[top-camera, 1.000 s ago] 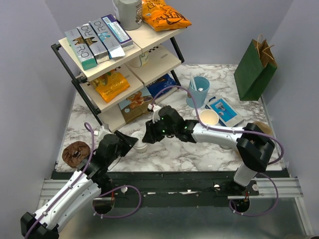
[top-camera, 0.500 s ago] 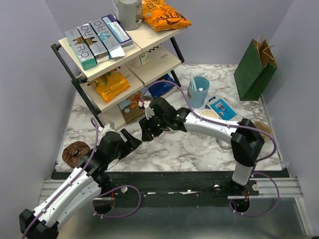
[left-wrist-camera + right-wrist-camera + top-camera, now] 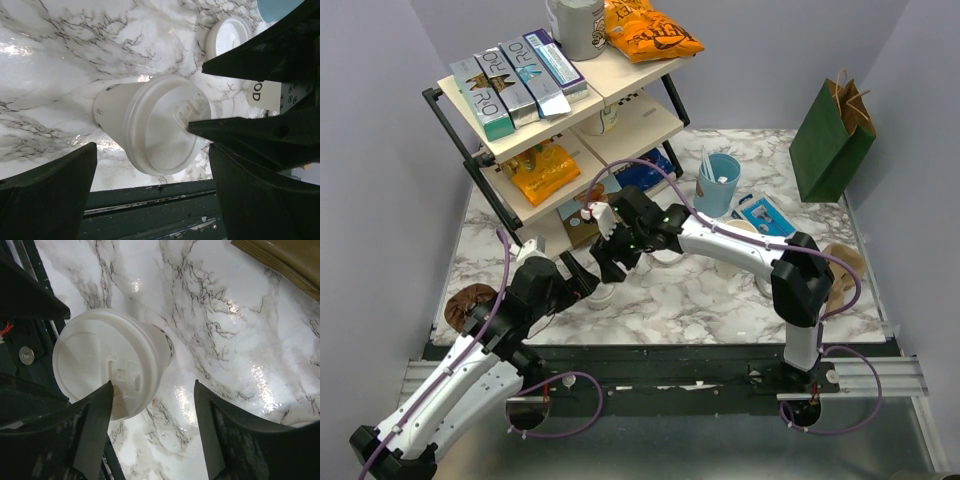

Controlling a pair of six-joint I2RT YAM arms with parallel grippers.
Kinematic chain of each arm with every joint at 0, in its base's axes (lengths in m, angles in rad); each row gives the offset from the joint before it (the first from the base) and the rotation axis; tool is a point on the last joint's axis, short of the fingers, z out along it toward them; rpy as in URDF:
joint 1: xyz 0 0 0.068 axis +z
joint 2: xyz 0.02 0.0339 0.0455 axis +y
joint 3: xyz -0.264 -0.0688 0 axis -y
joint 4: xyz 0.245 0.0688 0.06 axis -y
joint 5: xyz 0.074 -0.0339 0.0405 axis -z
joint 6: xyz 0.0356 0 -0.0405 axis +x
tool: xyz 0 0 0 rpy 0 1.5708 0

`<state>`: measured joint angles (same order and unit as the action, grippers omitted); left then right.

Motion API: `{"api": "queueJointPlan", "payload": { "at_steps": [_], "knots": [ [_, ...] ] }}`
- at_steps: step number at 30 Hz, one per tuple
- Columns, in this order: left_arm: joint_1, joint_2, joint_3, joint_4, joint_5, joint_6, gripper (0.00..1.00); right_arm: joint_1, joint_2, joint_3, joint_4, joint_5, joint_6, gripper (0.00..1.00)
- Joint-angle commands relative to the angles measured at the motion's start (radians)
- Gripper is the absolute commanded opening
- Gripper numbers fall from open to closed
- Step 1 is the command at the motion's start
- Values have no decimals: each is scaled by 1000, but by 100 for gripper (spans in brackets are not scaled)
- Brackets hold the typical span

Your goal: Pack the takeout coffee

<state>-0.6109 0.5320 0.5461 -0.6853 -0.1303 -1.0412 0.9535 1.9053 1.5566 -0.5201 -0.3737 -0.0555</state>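
The coffee (image 3: 603,293) stands upright on the marble table (image 3: 720,300), just in front of the rack (image 3: 570,130), on its near side, lid on.

From above, both grippers crowd it: the left gripper (image 3: 582,280) on its left, the right gripper (image 3: 610,262) between rack and cup. Their fingers hide most of the cup there, and how wide they stand is hard to read.

The left wrist view settles it for the left gripper (image 3: 152,147). Its fingers (image 3: 50,190) are spread wide, with the coffee (image 3: 160,131) between them and bare marble showing on both sides. This view also shows a second white lid (image 3: 227,37) on the rack side.

In the right wrist view the right gripper (image 3: 152,385) is also spread and holds nothing. One finger (image 3: 95,425) overlaps the rim of the coffee (image 3: 107,367). Whether it touches cannot be told.
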Motion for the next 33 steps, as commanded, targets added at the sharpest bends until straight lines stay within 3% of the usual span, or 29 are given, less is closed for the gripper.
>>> {"api": "queueJointPlan", "payload": {
  "at_steps": [1,3,7,16,20,24,33],
  "knots": [
    [-3,10,58,-83,-123,33,99,-4,-25,37,-72,8,-8,83],
    [0,10,61,-74,-135,27,99,-4,-52,36,-58,67,67,88],
    [8,5,46,-14,-124,9,99,-4,-100,-36,24,85,317,89],
    [57,-55,-52,35,-86,-23,97,-4,-189,-230,230,27,569,88],
    [79,-92,-110,91,-40,-43,89,-1,-180,-274,305,-5,614,85],
    [103,-84,-147,153,17,-31,87,-2,-160,-267,302,4,626,84],
    [128,-125,-236,202,125,-77,67,-1,-129,-293,282,33,658,75]
  ]
}}
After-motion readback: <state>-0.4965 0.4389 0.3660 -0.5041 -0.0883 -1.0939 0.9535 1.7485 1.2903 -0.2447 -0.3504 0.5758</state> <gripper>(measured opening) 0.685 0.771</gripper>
